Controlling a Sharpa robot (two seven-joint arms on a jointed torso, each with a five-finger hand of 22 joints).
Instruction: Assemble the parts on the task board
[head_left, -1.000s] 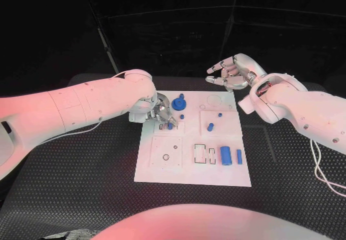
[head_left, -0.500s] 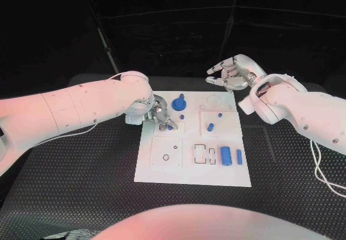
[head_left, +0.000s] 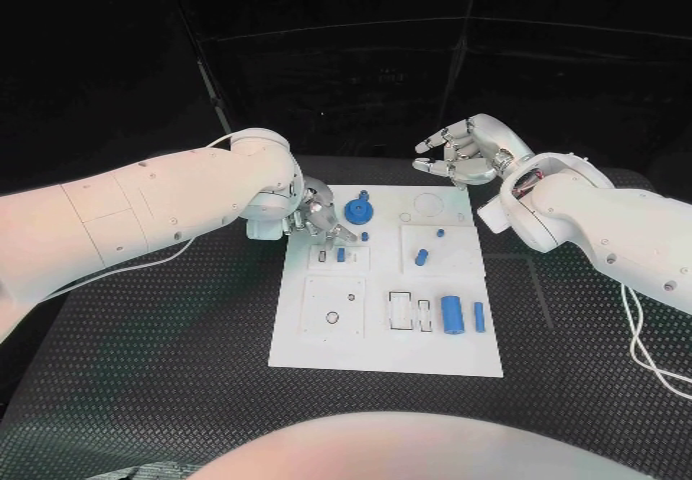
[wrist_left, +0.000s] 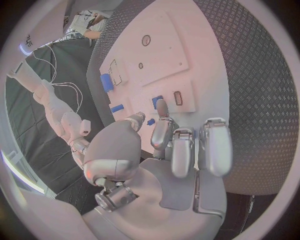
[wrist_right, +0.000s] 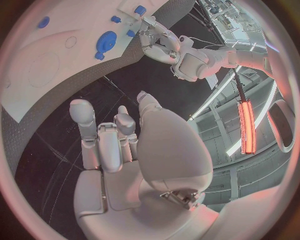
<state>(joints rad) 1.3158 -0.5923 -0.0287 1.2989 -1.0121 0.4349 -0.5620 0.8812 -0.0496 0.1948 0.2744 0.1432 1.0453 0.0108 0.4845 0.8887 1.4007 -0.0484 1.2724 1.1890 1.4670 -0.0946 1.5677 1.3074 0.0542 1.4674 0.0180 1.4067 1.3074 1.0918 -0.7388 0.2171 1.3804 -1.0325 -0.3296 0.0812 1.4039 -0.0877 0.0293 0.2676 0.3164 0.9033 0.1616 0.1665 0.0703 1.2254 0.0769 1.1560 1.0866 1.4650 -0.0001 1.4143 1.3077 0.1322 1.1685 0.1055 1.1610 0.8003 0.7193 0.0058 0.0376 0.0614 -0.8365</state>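
The white task board (head_left: 329, 345) lies mid-table. My left hand (head_left: 317, 217) hovers over its far left corner with fingers (wrist_left: 162, 125) stretched out and nothing in them, the tips just short of a small blue piece (head_left: 340, 254) standing in a block. A round blue gear-like part (head_left: 358, 209) sits right beside this hand. A blue cylinder (head_left: 451, 312) and a slim blue bar (head_left: 477, 314) lie near the board's right edge. My right hand (head_left: 462, 150) is raised beyond the far right corner, fingers apart and empty. The gear-like part (wrist_right: 106, 40) and left hand (wrist_right: 156, 37) appear in the right wrist view.
Two more small blue pieces (head_left: 421, 254) (head_left: 364, 233) stand mid-board. Two open rectangular slots (head_left: 400, 308) sit left of the cylinder, and a round hole (head_left: 332, 315) is in the near left plate. Black ribbed table mat (head_left: 159, 340) surrounds the board.
My left hand has drawn back from the small blue piece toward the board's far edge, leaving the piece in place. My right hand has stayed in place.
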